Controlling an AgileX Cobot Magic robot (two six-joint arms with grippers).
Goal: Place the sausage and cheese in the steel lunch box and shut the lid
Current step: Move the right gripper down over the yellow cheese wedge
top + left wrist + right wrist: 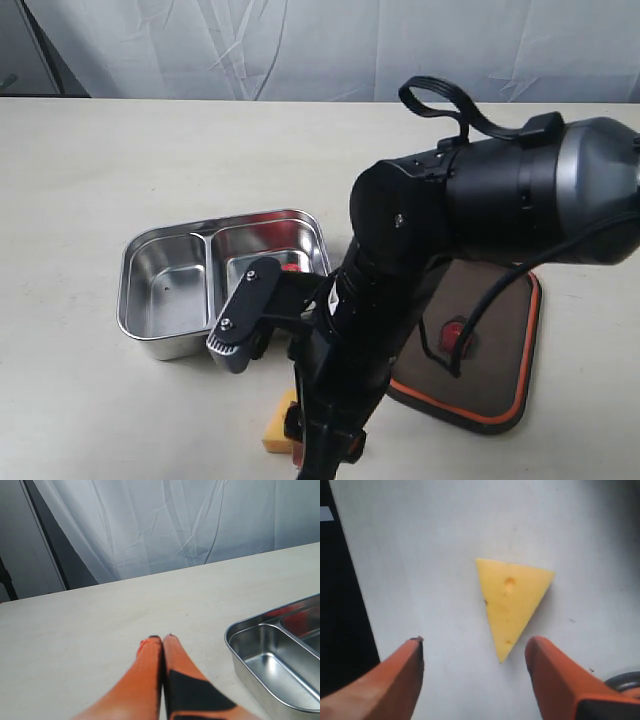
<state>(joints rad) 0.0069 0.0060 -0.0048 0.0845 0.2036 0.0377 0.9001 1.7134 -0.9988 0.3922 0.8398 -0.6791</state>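
Note:
The steel lunch box [165, 290] stands open on the table, and its near corner shows in the left wrist view [260, 650]. A red piece of the sausage [292, 267] shows in its right compartment, mostly hidden by my right arm. The yellow cheese [512, 597] lies flat on the table, and only its corner [278, 428] peeks out under the arm. My right gripper [476, 645] hangs open just above it, with the wedge's tip between the fingers. The dark lid [500, 340] lies right of the box, orange rim up. My left gripper [161, 639] is shut and empty, left of the box.
My bulky right arm [420, 250] crosses the middle of the exterior view and hides much of the box's right compartment and part of the lid. A white curtain [330, 45] hangs behind the far table edge. A dark strip [340, 605] borders the table beside the cheese.

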